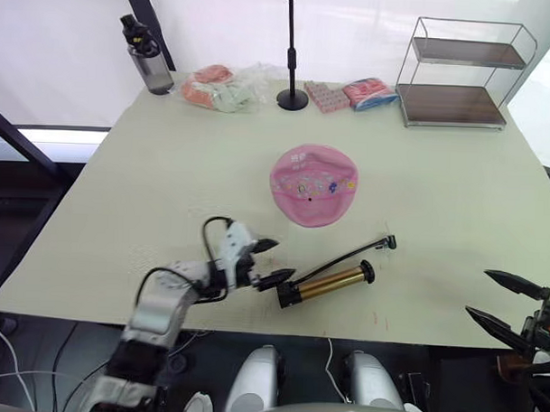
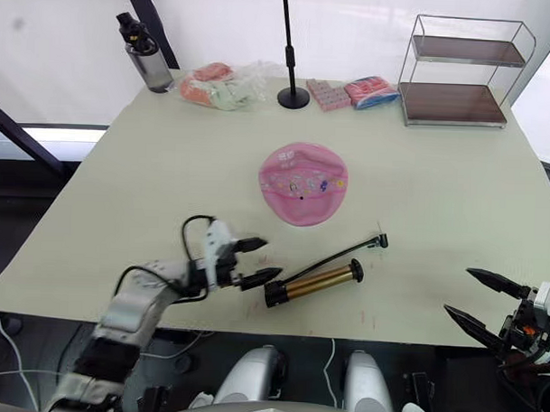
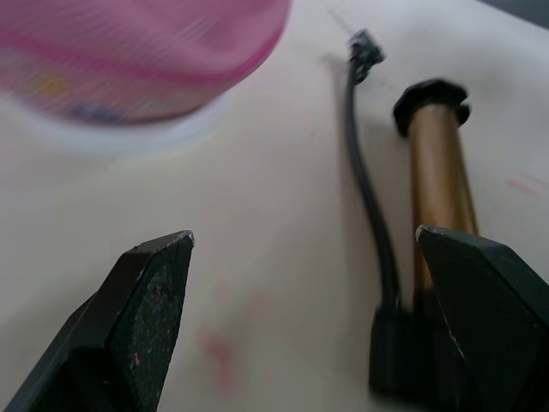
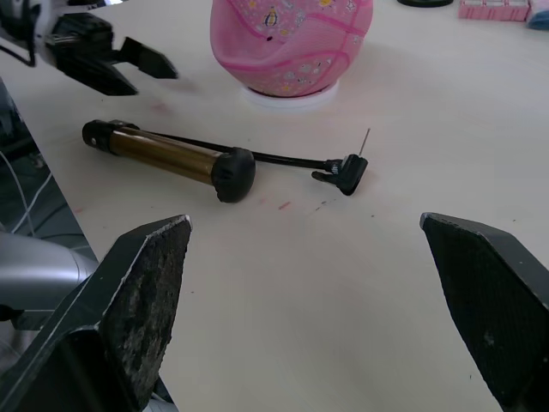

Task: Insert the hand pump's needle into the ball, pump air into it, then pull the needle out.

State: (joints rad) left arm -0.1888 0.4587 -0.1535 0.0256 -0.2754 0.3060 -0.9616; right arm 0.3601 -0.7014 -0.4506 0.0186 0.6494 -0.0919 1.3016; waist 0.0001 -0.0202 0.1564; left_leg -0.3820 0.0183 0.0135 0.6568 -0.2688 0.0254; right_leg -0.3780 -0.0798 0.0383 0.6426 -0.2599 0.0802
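Observation:
The pink ball (image 1: pixel 314 185) rests on a white ring (image 4: pixel 292 94) at the table's middle. Nearer me lies the hand pump (image 1: pixel 331 285), a gold cylinder with black caps. Its thin black hose curves away to the needle (image 4: pixel 364 142), which lies on the table short of the ball. My left gripper (image 1: pixel 280 260) is open just left of the pump, one finger (image 3: pixel 480 292) close by the pump's (image 3: pixel 437 172) near end cap. Over the table's front right corner, my right gripper (image 1: pixel 478 293) hangs open, holding nothing.
Along the far edge of the table (image 1: pixel 166 211) stand a dark water bottle (image 1: pixel 149 61), a plastic bag of items (image 1: pixel 225 88), a black pole stand (image 1: pixel 292 53), pink packs (image 1: pixel 351 94) and a wire shelf (image 1: pixel 460 72).

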